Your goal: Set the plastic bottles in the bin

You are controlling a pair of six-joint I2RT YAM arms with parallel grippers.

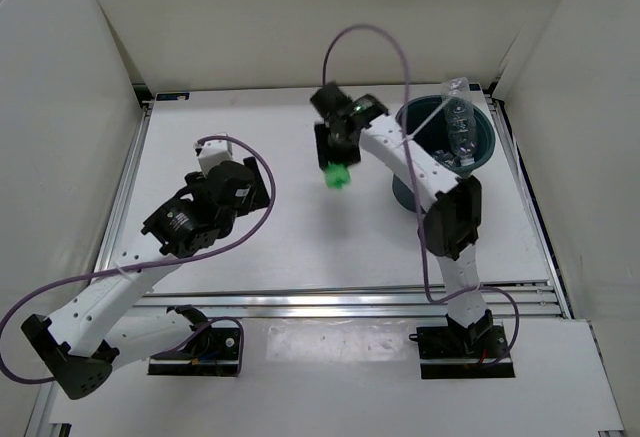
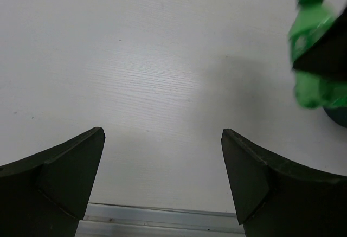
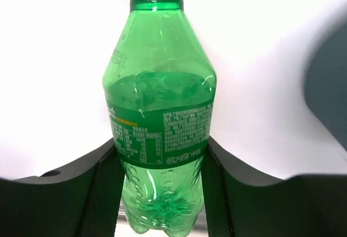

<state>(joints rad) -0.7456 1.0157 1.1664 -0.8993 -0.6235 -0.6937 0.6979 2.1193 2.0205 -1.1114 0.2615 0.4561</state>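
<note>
With my left gripper [image 2: 162,134] gaping empty, my right gripper [image 3: 160,161] is clenching the short green plastic bottle [image 3: 160,101] at its label, and I am aiming right, to get clear above the rim of the round dark teal plastic bin [image 1: 490,142].

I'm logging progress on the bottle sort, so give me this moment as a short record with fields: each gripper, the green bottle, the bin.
left gripper: open, empty, over bare table
right gripper: shut on the green bottle, gripping its lower half
green bottle: capped, held left of the bin in the top view, not yet in it
bin: far right part of the table; clear bottles inside, one long one poking above the rim
</note>
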